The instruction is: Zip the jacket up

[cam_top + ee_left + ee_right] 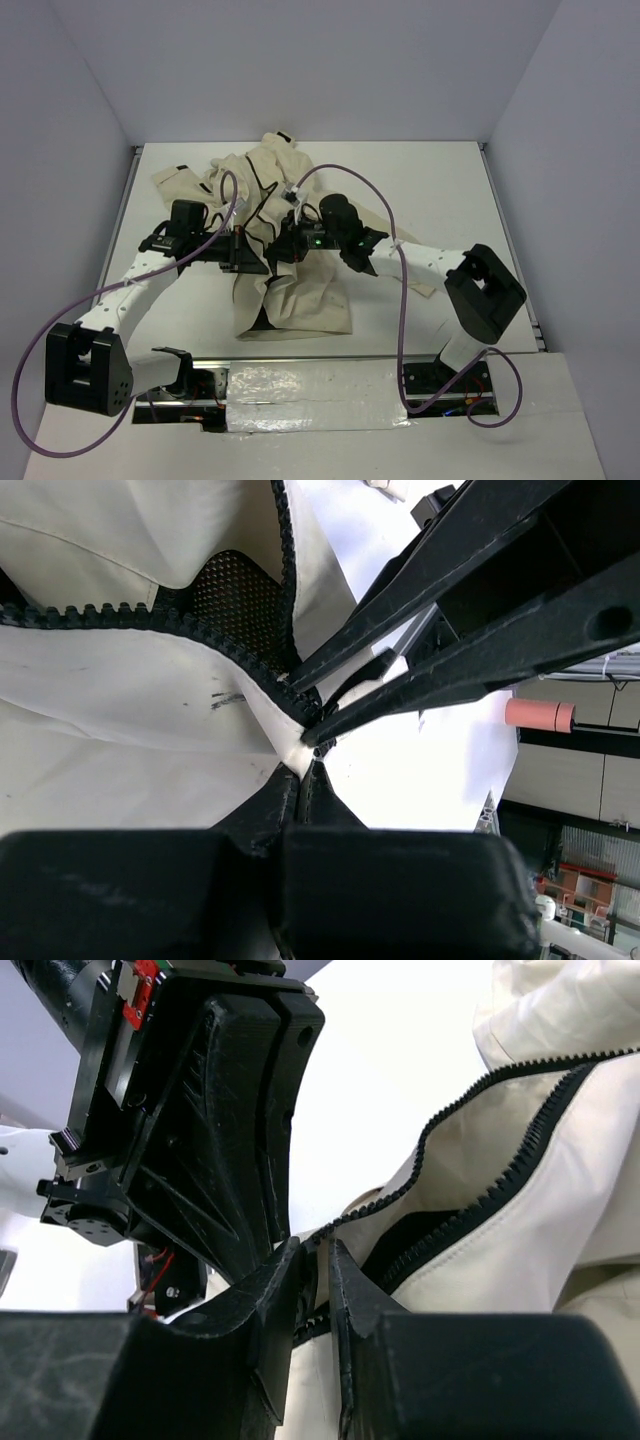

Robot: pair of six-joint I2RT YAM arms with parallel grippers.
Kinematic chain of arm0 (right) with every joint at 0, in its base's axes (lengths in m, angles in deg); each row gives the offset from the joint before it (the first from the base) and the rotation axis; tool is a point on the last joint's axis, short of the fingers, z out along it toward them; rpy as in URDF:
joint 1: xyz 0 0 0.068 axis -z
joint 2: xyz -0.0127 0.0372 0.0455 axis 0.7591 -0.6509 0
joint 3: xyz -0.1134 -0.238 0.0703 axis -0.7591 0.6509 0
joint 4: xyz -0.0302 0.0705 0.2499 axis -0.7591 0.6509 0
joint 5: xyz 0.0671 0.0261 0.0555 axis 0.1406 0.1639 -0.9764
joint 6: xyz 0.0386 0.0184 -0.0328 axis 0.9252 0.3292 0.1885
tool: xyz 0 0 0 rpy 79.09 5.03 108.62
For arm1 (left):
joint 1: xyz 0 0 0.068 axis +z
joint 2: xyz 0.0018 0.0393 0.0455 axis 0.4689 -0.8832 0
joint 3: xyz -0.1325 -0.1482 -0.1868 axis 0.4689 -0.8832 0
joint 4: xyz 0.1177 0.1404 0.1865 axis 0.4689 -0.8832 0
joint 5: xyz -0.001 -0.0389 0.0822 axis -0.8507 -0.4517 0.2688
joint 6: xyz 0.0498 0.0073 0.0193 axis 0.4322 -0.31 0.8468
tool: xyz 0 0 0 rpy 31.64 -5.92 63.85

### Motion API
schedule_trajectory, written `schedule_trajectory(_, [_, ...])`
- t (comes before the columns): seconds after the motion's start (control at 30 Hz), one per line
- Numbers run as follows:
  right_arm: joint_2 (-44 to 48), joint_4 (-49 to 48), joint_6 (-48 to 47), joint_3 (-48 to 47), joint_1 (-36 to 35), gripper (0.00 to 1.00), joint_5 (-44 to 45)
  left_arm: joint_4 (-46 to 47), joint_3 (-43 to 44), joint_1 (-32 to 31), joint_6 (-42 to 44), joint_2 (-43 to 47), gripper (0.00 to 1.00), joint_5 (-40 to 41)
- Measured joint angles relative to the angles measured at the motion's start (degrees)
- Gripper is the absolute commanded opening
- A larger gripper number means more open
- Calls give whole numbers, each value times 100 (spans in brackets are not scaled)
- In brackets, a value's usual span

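The cream-beige jacket (300, 290) lies crumpled on the white table (440, 190), its front open and the dark zipper teeth (150, 620) parted over the dark mesh lining (235, 595). My left gripper (264, 257) is shut on the jacket's edge at the foot of the zipper; its tips (308, 767) pinch cream cloth. My right gripper (283, 248) meets it tip to tip, its fingers (400, 630) coming in from the upper right. In the right wrist view my right gripper (316, 1253) is slightly open around the zipper line (520, 1160), with the left gripper (220, 1120) just beyond.
Purple cables (400, 300) loop over both arms and the jacket. The jacket's sleeves (185, 178) spread toward the back left. Grey walls enclose the table on three sides. A metal rail (300, 385) runs along the near edge between the arm bases.
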Motion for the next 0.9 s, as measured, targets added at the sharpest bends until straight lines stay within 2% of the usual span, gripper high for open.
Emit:
schedule_trajectory(0.27, [109,-2,55,70,87,28,-9,0,0,11,-7,-4,0,9])
schedule_trajectory(0.4, [109,-4,72,70,98,15,-28,-11,0,11,-7,-4,0,33])
schedule_trajectory(0.5, [109,-11,101,70,98,0,-83,-28,0,11,-7,-4,0,52])
schedule_trajectory(0.67, [109,-81,142,94,98,0,-170,-44,0,11,-7,-4,0,55])
schedule_trajectory(0.9, [120,-695,57,326,79,0,-109,-70,0,13,0,-4,0,44])
